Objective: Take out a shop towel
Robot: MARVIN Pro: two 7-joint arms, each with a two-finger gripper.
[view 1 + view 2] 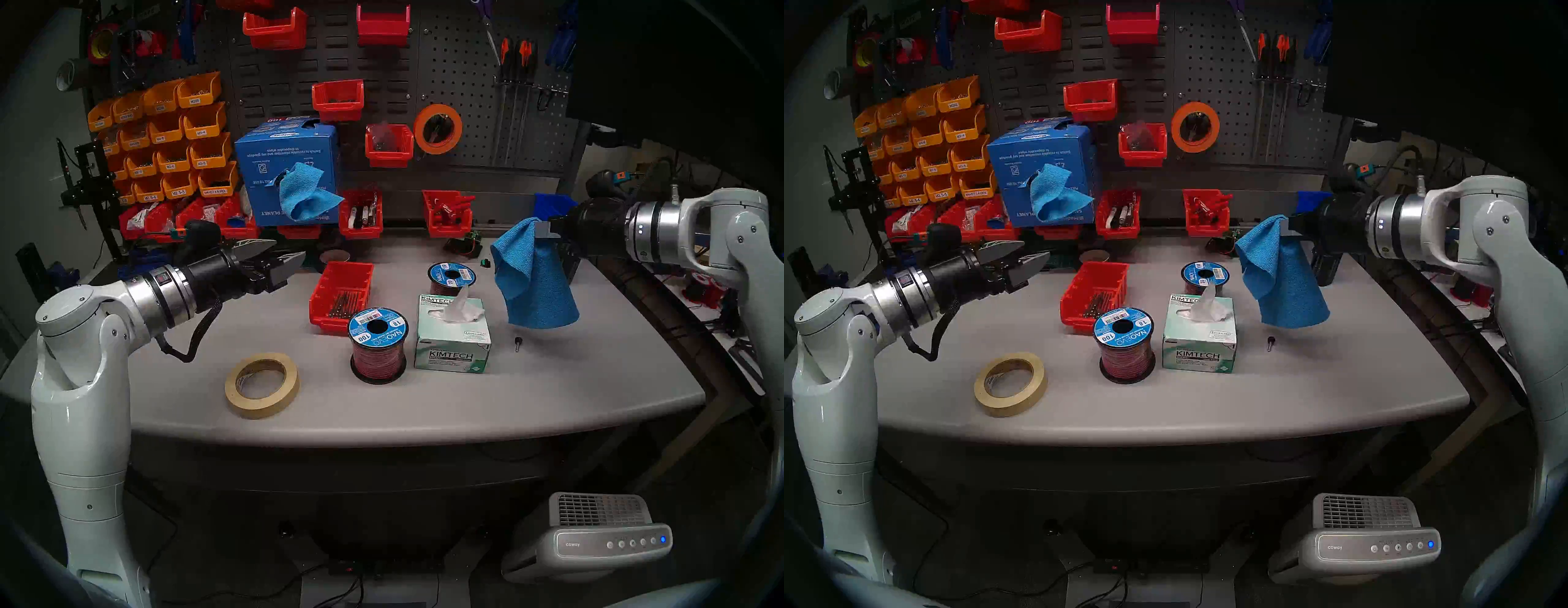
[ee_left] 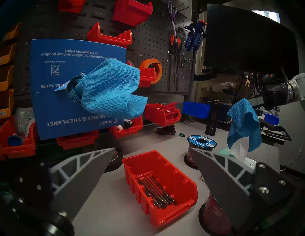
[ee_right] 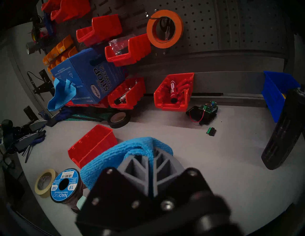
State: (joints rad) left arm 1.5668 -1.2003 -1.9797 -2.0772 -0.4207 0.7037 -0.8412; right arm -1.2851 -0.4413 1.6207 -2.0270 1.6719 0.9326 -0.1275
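Observation:
A bright-blue shop towel (image 1: 535, 282) (image 1: 1284, 282) (image 2: 244, 125) hangs limp above the right side of the table, clear of the surface. My right gripper (image 1: 545, 229) (image 1: 1289, 224) (image 3: 151, 148) is shut on its top fold. A second blue towel (image 1: 303, 196) (image 2: 109, 89) (image 3: 61, 94) droops from the slot of the blue carton (image 1: 271, 148) (image 3: 92, 77) on the back wall. My left gripper (image 1: 288, 249) (image 1: 1034, 250) (image 2: 152, 149) hovers open and empty at the table's left rear, below and in front of the carton.
Below and to the left of the hanging towel stands a Kimtech tissue box (image 1: 452, 342). Two wire spools (image 1: 377, 344) (image 1: 450, 276), a red bin of bits (image 1: 343, 293), a masking-tape roll (image 1: 261, 384) and a small black knob (image 1: 518, 343) are on the table. Red bins line the back.

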